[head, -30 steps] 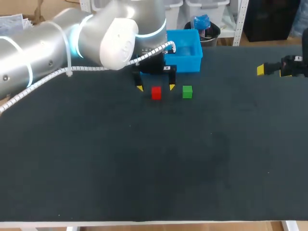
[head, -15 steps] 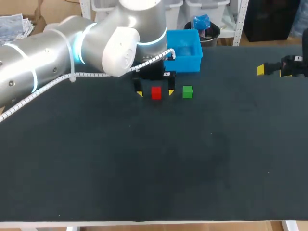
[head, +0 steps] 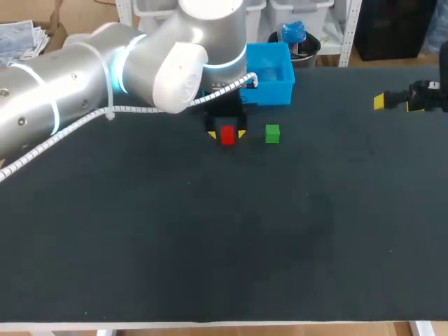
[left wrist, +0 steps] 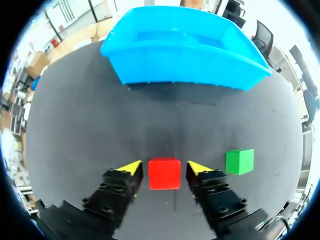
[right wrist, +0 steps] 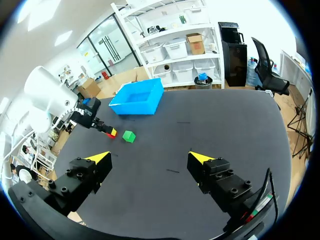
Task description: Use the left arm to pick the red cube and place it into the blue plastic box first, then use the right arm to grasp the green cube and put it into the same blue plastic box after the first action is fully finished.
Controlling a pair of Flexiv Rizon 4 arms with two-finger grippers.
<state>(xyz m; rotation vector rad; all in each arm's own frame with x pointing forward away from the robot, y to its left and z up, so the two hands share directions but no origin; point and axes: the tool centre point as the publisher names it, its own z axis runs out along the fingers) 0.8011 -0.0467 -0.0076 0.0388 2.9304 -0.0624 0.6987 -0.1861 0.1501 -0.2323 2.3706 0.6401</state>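
Note:
The red cube (head: 227, 134) rests on the black table just in front of the blue plastic box (head: 277, 92). My left gripper (head: 227, 132) straddles it, one yellow tip on each side. In the left wrist view the red cube (left wrist: 164, 173) sits between the fingers of the left gripper (left wrist: 164, 168) with a thin gap at each tip, so the gripper is still open. The green cube (head: 272, 134) stands a little to the right of the red one, beside that gripper (left wrist: 239, 161). My right gripper (head: 392, 103) stands open at the table's far right, holding nothing (right wrist: 150, 159).
The blue box (left wrist: 185, 67) is just ahead of the left gripper and nothing shows inside it. In the right wrist view the box (right wrist: 135, 108) and the green cube (right wrist: 129, 136) lie far ahead, with wide bare tabletop between.
The left gripper came down over the red cube and its fingers have narrowed from wide apart to close on both sides of it. The right arm has not moved.

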